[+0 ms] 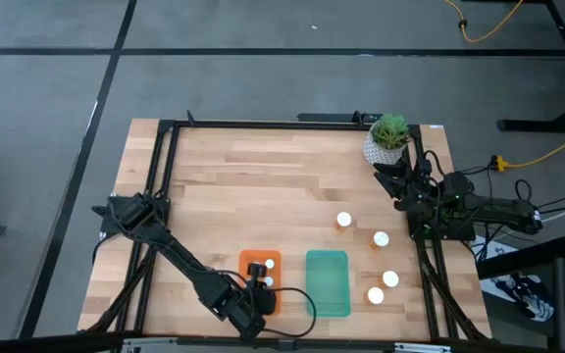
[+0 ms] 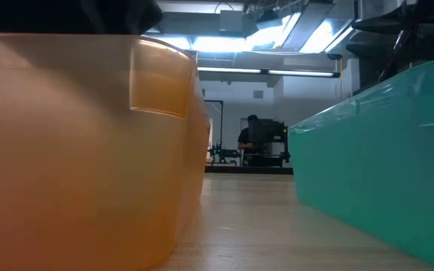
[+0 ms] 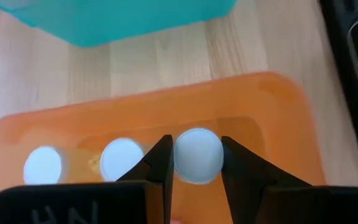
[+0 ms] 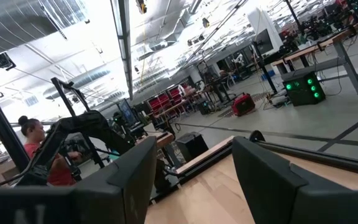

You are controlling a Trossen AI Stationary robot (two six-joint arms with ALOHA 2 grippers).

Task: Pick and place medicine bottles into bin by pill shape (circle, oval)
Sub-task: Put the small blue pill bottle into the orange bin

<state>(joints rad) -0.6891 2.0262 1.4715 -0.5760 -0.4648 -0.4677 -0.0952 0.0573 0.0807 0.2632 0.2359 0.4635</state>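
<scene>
The bottle (image 3: 197, 155) in the left claw (image 3: 195, 163) showed only its round white cap from above; the two dark fingers were clenched on either side of that cap, holding it over the orange tray (image 1: 246, 265) near the front edge of the worktop (image 1: 263, 176); two more white-capped bottles (image 3: 122, 158) sat in that tray just beside the claw, so three caps showed in the orange tray; the teal tray (image 1: 328, 282) lay just beside it, toward the right edge; four amber bottles with white caps (image 1: 344, 221) stood loose on the worktop between the teal tray and the right edge; the right claw (image 4: 191, 168) waited with fingers spread and holding nothing, at the right edge by the potted plant (image 1: 389, 135) near the far right corner.
</scene>
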